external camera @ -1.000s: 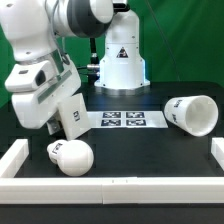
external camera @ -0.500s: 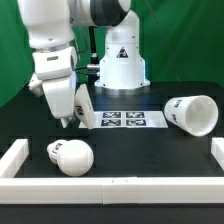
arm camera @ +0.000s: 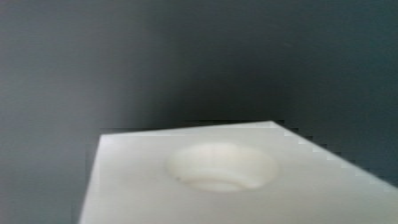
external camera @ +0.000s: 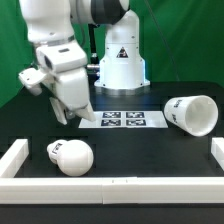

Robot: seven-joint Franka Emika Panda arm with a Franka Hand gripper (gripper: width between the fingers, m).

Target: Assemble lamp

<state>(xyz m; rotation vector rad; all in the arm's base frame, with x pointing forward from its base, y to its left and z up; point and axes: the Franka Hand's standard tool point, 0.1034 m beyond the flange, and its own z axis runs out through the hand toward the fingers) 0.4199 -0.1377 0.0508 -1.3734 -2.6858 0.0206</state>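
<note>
My gripper (external camera: 70, 103) is shut on the blocky white lamp base (external camera: 78, 100) and holds it tilted above the table, over the exterior view's left end of the marker board (external camera: 125, 121). In the wrist view the base (arm camera: 160, 190) fills the near part of the picture and shows its round socket (arm camera: 226, 166); my fingers do not show there. The round bulb (external camera: 71, 157) lies on the table in front of and below the base. The cup-shaped shade (external camera: 192, 113) lies on its side at the exterior view's right.
The arm's white pedestal (external camera: 120, 62) stands at the back behind the marker board. A low white rail (external camera: 15, 157) borders the table at the left, front and right (external camera: 217, 152). A green curtain hangs behind.
The arm has swung the base from low at the left up and to the right, and has turned it so it hangs tilted over the marker board's end. Bulb and shade have not moved.
</note>
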